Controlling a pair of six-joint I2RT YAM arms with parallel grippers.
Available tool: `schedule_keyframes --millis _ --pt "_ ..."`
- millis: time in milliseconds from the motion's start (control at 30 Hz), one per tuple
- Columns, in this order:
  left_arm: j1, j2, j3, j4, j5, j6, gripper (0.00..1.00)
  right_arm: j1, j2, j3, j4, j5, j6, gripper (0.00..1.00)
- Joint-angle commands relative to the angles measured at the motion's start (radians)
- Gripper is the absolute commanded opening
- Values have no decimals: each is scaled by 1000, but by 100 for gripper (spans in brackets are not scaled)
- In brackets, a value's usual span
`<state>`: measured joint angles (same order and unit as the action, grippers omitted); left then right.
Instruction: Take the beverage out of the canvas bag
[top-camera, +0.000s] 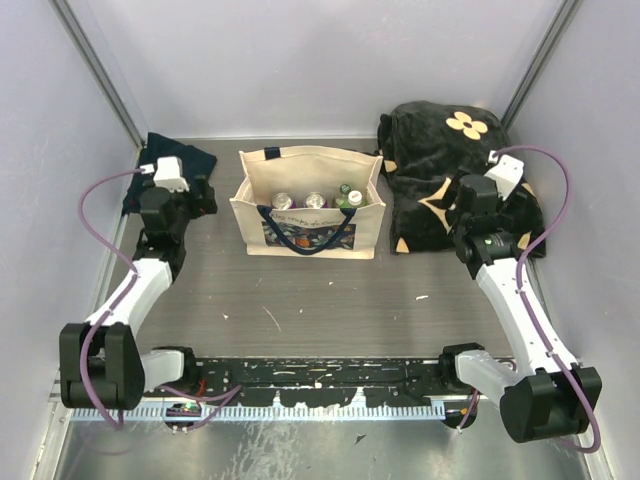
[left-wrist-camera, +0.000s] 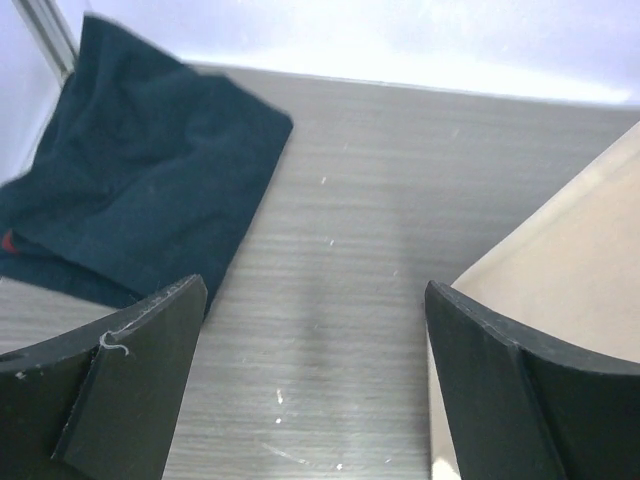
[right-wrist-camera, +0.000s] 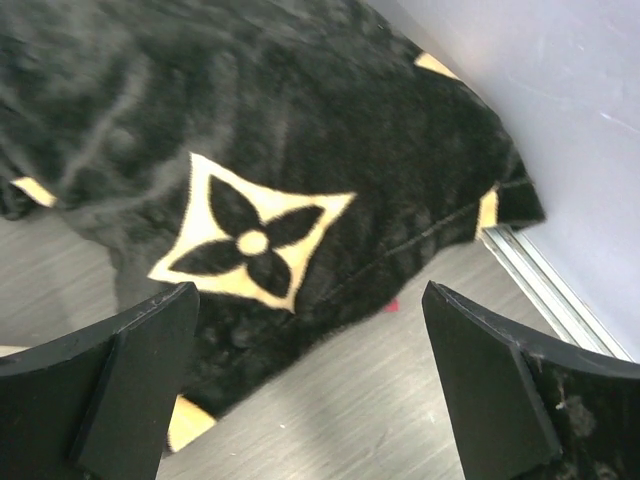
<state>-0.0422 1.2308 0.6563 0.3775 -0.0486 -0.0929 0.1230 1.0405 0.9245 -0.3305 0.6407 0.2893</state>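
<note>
The cream canvas bag (top-camera: 252, 222) with navy handles stands upright at the back middle of the table, its mouth open. Inside it stand beverages: two silver-topped cans (top-camera: 283, 201) (top-camera: 315, 200) and a green bottle (top-camera: 349, 195). My left gripper (top-camera: 200, 196) hangs open just left of the bag, with nothing between its fingers. In the left wrist view this gripper (left-wrist-camera: 315, 385) faces bare table, and the bag's cream side (left-wrist-camera: 565, 265) shows at the right. My right gripper (top-camera: 468, 212) is open to the right of the bag. In the right wrist view it (right-wrist-camera: 310, 385) holds nothing.
A black plush blanket with tan flower motifs (top-camera: 450, 170) (right-wrist-camera: 300, 130) lies at the back right, under and behind my right gripper. A small navy cloth (top-camera: 180, 160) (left-wrist-camera: 130, 190) lies in the back left corner. Walls enclose the table on three sides.
</note>
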Motion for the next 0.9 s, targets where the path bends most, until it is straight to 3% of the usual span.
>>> schedule_keyframes --millis 0,167,333,500,567,633,667,767,800,867 --pt "-9 -68 96 -141 56 -65 98 2 -14 109 106 -113 -33 100" --pt "-24 -95 193 -233 123 -125 98 35 -1 205 128 -203 -64 89" --pt "-31 -85 312 -361 174 -141 98 150 13 277 150 -204 -124 56" --pt "-33 -113 341 -389 285 -144 98 243 26 310 186 -207 -177 36" --pt "-33 -130 346 -400 304 -146 98 251 27 314 212 -236 -182 23" --pt "-33 -143 350 -409 328 -148 86 253 31 320 238 -277 -184 4" --pt "-33 -149 349 -408 343 -153 75 253 37 323 246 -306 -183 1" --pt "-35 -160 342 -399 374 -174 12 253 63 336 254 -374 -181 1" --pt "-35 -163 340 -403 378 -178 2 253 74 342 253 -403 -181 1" --pt "-38 -160 345 -434 393 -169 0 256 102 362 241 -475 -171 1"
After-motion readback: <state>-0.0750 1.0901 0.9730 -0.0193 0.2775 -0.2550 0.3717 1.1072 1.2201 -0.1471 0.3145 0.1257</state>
